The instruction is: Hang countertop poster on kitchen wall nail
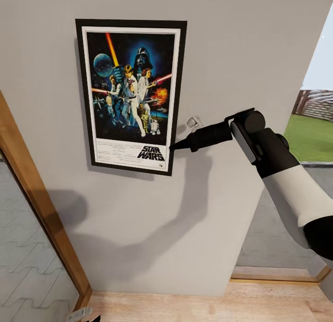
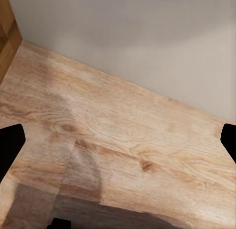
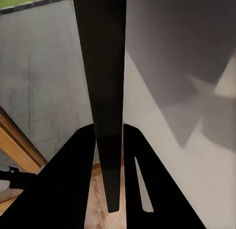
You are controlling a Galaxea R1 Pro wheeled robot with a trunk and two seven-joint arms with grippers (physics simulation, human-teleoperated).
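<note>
The Star Wars poster (image 1: 132, 93) is held upright just in front of the pale grey wall (image 1: 240, 49), black frame and white border in full view. My right gripper (image 1: 174, 147) reaches in from the right and is shut on the frame's lower right edge. In the right wrist view the poster's frame (image 3: 102, 66) runs edge-on as a dark strip between the two black fingers (image 3: 73, 184). A small pale hook-like stub (image 1: 193, 123) juts from the wall just above that gripper. My left gripper (image 2: 118, 140) hangs open over the wooden floor (image 2: 123, 140), holding nothing.
A wooden door frame (image 1: 41, 206) with a glass pane slants along the left. An opening at the right edge shows grass (image 1: 314, 137) outside. The wooden floor (image 1: 208, 303) meets the base of the wall below the poster.
</note>
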